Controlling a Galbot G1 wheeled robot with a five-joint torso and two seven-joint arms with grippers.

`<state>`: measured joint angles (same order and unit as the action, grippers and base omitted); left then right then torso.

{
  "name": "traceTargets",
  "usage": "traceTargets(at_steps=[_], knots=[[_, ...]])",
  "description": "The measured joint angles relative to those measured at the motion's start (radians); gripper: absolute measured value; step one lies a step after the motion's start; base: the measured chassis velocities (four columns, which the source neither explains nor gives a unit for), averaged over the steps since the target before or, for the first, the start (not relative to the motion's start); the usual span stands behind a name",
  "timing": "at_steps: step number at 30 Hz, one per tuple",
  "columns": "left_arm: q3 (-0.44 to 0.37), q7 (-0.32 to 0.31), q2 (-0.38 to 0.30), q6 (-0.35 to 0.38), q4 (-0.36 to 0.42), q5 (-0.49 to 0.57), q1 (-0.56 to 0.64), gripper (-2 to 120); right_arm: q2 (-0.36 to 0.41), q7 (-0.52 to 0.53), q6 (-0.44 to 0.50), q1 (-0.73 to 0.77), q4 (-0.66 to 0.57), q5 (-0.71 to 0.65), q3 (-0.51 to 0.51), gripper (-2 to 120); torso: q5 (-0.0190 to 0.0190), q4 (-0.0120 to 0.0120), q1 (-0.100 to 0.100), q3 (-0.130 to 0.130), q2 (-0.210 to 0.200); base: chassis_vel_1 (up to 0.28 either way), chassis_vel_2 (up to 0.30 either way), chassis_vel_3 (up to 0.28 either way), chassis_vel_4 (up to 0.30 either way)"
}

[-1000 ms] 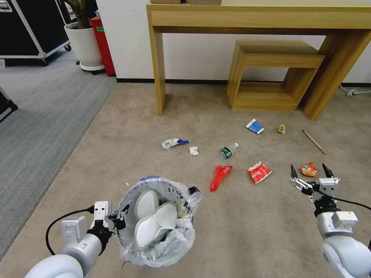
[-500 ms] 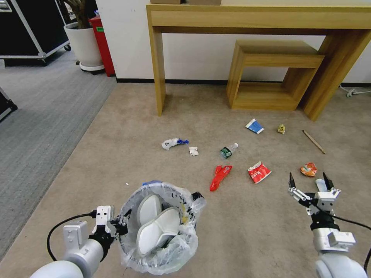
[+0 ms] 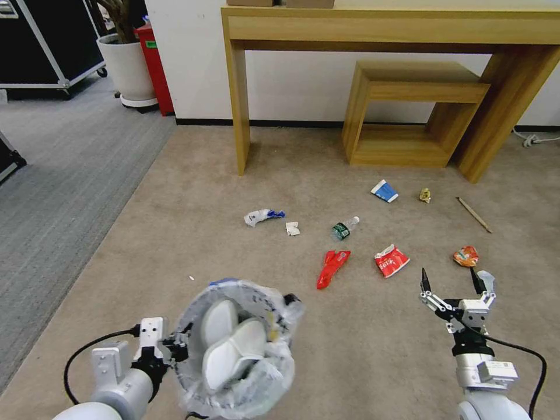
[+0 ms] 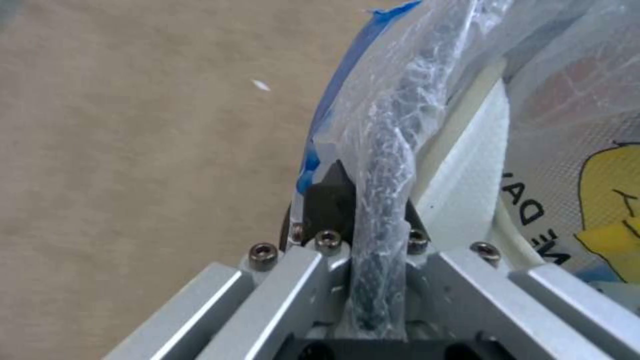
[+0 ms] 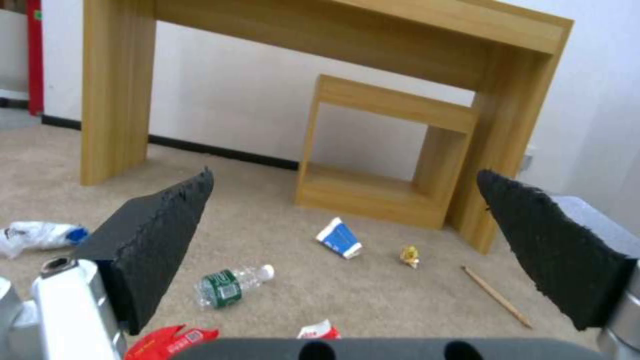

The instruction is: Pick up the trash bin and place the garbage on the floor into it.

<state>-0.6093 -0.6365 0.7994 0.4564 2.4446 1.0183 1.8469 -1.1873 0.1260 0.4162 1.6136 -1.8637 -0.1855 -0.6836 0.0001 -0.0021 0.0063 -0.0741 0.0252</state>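
Note:
My left gripper point(image 3: 178, 349) is shut on the rim of the trash bin point(image 3: 274, 356), held clear of the floor point(image 3: 361, 350); the left wrist view shows the bag-covered rim point(image 4: 377, 200) clamped between its jaws. Two white slippers point(image 3: 230, 350) lie inside. My right gripper point(image 3: 449, 283) hangs open over bare carpet, short of the orange wrapper point(image 3: 465, 255). Garbage lies ahead: two red wrappers point(image 3: 332, 267) point(image 3: 391, 260), a bottle point(image 3: 344, 228), a carton point(image 3: 384, 190), a yellow scrap point(image 3: 424, 195), a stick point(image 3: 473, 214), crumpled paper point(image 3: 292, 228). The right wrist view shows the bottle point(image 5: 230, 287) and carton point(image 5: 339, 238) between the open fingers.
A wooden console table point(image 3: 239, 87) and a low wooden shelf point(image 3: 408, 111) stand against the far wall. Grey carpet point(image 3: 58, 175) lies to the left, with a white planter point(image 3: 128, 70), a red bin point(image 3: 154, 64) and a black case point(image 3: 46, 41).
My right gripper has drawn back toward me and slightly left, away from the orange wrapper, staying open. The held bin has shifted a little nearer and lower.

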Motion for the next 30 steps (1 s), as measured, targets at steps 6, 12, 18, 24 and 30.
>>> traceTargets(at_steps=[6,12,18,24,30], knots=[[-0.150,-0.017,-0.050,0.004,-0.019,0.045,0.053,0,-0.002,-0.011,0.007,-0.029,0.012,-0.004,0.013,100,0.0000,0.0001,0.000,0.000,0.000,-0.067,0.056,0.064,-0.059],[-0.193,-0.029,-0.066,-0.003,-0.055,0.098,0.037,0,-0.008,-0.015,0.005,-0.052,0.024,-0.008,0.025,100,-0.0002,0.0000,0.000,0.000,0.000,-0.140,0.170,0.150,-0.157],[-0.223,-0.013,-0.100,-0.013,-0.116,0.149,0.012,0,-0.002,-0.021,-0.001,-0.069,0.036,-0.025,0.033,100,-0.0006,0.0002,0.000,0.000,0.000,-0.176,0.182,0.173,-0.187],[-0.236,-0.028,-0.121,-0.015,-0.136,0.200,-0.005,0,0.009,-0.031,0.008,-0.073,0.046,-0.041,0.031,100,-0.0006,-0.0003,0.000,0.000,0.000,-0.179,0.173,0.169,-0.166],[-0.209,-0.023,-0.099,-0.017,-0.128,0.178,0.003,0,0.002,-0.048,0.045,-0.083,0.059,-0.044,0.037,100,-0.0009,-0.0001,0.000,0.000,0.000,-0.213,0.221,0.241,-0.212]])
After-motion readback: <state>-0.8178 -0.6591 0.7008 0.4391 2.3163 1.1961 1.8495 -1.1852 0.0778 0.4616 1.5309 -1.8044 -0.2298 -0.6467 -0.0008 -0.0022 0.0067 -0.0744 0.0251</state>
